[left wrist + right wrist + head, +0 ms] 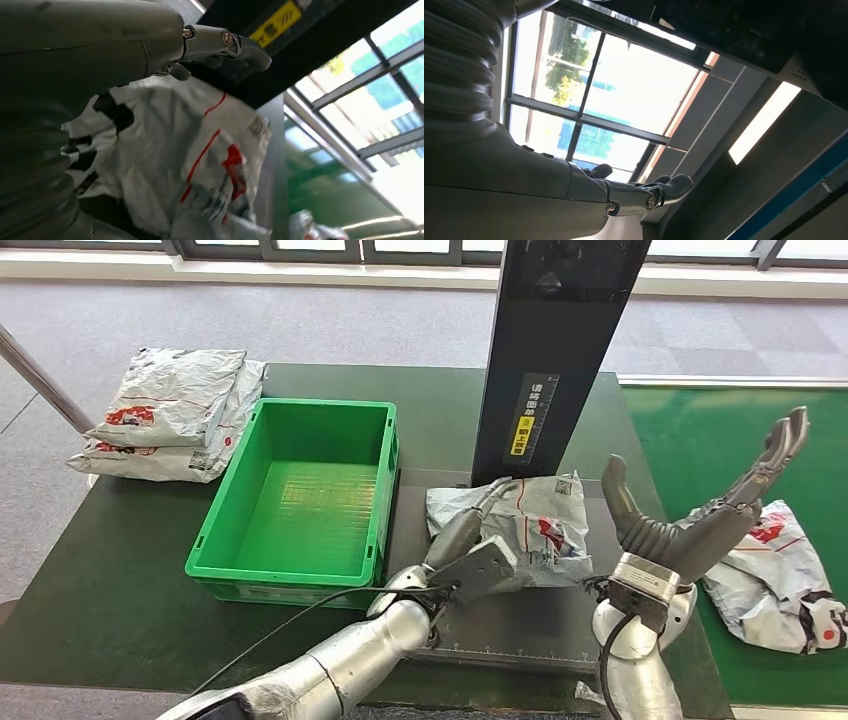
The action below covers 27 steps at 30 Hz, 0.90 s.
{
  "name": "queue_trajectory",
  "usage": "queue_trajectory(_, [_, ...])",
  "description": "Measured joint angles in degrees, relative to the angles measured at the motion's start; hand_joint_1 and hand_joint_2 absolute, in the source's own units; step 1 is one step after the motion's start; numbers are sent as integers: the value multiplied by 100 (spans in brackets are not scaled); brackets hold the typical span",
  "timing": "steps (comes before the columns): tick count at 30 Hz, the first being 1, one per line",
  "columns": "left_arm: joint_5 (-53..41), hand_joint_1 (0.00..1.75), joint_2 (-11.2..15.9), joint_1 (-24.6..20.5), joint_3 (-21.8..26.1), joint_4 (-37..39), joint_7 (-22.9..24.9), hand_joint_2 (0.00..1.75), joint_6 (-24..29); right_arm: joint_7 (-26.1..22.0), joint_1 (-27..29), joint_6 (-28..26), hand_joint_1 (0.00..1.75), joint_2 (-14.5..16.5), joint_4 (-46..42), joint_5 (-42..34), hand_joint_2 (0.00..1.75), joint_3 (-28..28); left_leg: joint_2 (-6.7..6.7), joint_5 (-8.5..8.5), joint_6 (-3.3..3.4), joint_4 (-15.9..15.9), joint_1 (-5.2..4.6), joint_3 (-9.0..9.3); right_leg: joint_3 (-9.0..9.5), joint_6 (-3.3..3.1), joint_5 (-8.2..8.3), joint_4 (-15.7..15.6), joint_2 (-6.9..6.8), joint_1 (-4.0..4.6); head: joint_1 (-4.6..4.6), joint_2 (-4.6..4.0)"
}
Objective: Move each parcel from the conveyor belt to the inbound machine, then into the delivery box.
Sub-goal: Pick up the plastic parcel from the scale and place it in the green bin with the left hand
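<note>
Across the middle of the frame we see a dark green table on a grey floor, with windows along the top edge and the green conveyor belt at the right. Our left hand moves quickly over a white parcel lying on the dark inbound machine below its black post; whether it grips the parcel, we cannot tell. Our right hand is lifted at the right with fingers spread and holds nothing, another parcel lies on the belt, and the green delivery box sits left of center beside stacked parcels at upper left.
</note>
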Motion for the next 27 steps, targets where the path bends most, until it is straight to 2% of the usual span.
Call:
queue_trajectory(5, [64,3,1,-128,-867,370,594,175,24,1,-87,1,0,46,62,-39,175,-3,0,0,0,0,0,0,0,0,0,0,0,1,0,0])
queue_trajectory(6, [35,32,2,-153,-1048,457,795,175,13,1,-96,1,0,54,71,-51,175,-3,-1,0,0,-1,0,0,0,0,0,0,-1,1,0,0])
queue_trajectory(9, [-117,161,3,-175,-1638,718,1343,175,-43,0,-121,1,0,77,95,-84,175,-3,-1,-1,-1,-2,1,-1,0,-1,-1,1,-1,2,0,0])
queue_trajectory(10, [-153,175,4,-171,-1806,794,1444,175,-53,0,-127,1,0,83,103,-97,175,-3,-1,-1,-1,-2,1,-1,-1,-1,-1,1,-1,2,0,0])
queue_trajectory(17, [-285,175,9,-230,-2486,1100,1763,175,86,1,-134,1,0,99,171,-122,175,-3,-3,-1,-1,-2,1,1,5,0,-3,1,-2,2,0,0])
queue_trajectory(27, [-490,175,7,-360,-2862,1262,2003,175,362,0,-143,1,0,101,300,-174,175,-3,-3,-1,-1,-2,1,10,13,0,-2,1,-3,2,0,0])
